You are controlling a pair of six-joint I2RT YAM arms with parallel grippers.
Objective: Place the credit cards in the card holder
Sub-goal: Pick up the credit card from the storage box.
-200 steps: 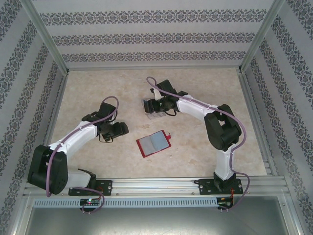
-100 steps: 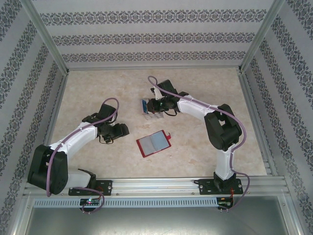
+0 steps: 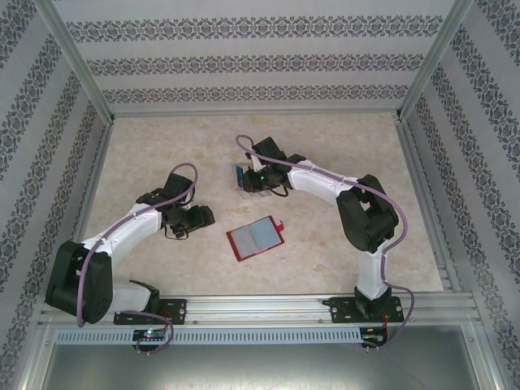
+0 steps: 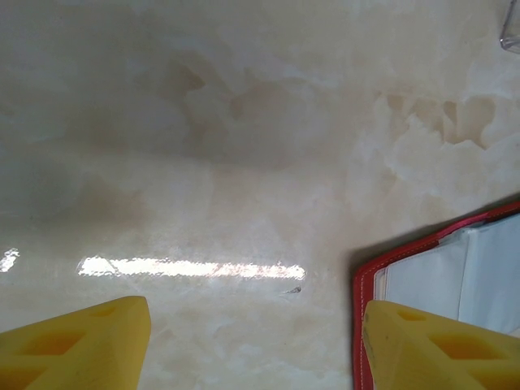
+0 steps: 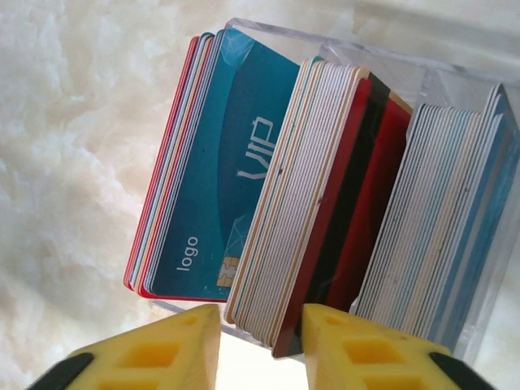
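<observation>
Top external view: the card holder (image 3: 256,238) lies open and flat on the tabletop (image 3: 162,146), near the middle, between my two arms, inner pockets facing up. My left jaws sit low just left of it, apart from it. My right jaws are farther back, at the clear tray (image 3: 248,180), which stands beyond the holder. Left wrist view: my yellow fingertips (image 4: 73,345) are set wide with bare tabletop between them; the holder's red edge and a pale pocket lie at the right fingertip. Right wrist view: the credit cards (image 5: 244,187) stand on edge in the tray's compartments, in three packs. One pack is fronted by a blue card lettered "VIP" and "logo", the middle pack is pale-edged with red and black cards, and the third is pale and blue. My right jaws are narrow, with the near edge of the middle pack in the gap. I cannot tell whether they press on it.
</observation>
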